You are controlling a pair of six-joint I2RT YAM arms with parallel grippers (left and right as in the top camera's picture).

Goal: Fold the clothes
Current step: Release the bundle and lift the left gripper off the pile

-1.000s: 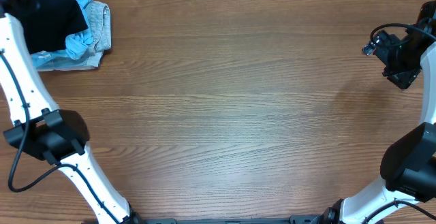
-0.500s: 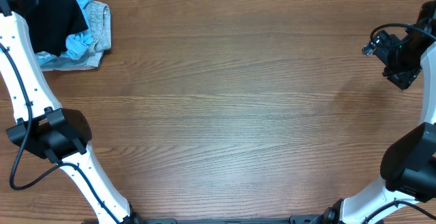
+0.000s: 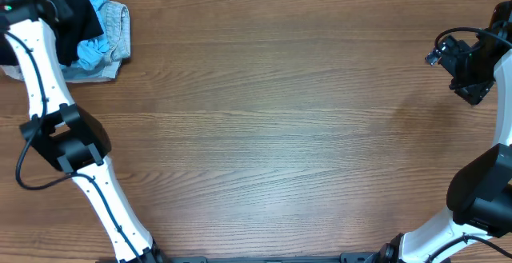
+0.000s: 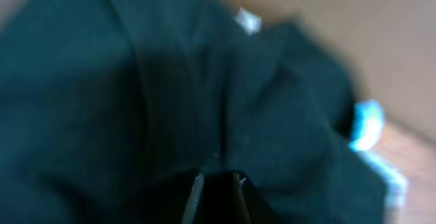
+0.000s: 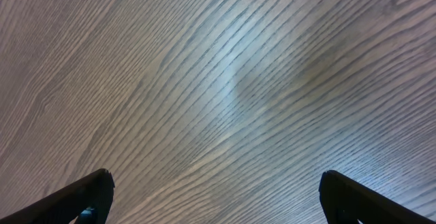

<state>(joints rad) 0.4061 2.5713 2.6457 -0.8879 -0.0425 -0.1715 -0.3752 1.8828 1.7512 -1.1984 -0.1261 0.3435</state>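
The clothes [image 3: 82,17], a black garment, lie crumpled in the pile at the table's far left corner. In the left wrist view the black fabric [image 4: 136,81] fills the frame, blurred, with a small white label [image 4: 248,21] near the top. My left gripper [image 4: 216,178] stands nearly closed, with its empty tips above the black fabric. From overhead the left gripper [image 3: 50,5] sits at the garment's left edge. My right gripper [image 5: 218,190] is open over bare wood, seen from overhead as the right gripper [image 3: 466,73] at the far right.
A pale blue garment [image 3: 94,51] and a grey garment [image 3: 120,27] lie under and beside the black one. The left arm [image 3: 44,79] runs along the table's left edge. The wooden table [image 3: 272,127] stretches between the two arms.
My left gripper's jaws have nearly closed above the black fabric, and the left arm has shifted rightwards. The right arm has not moved.
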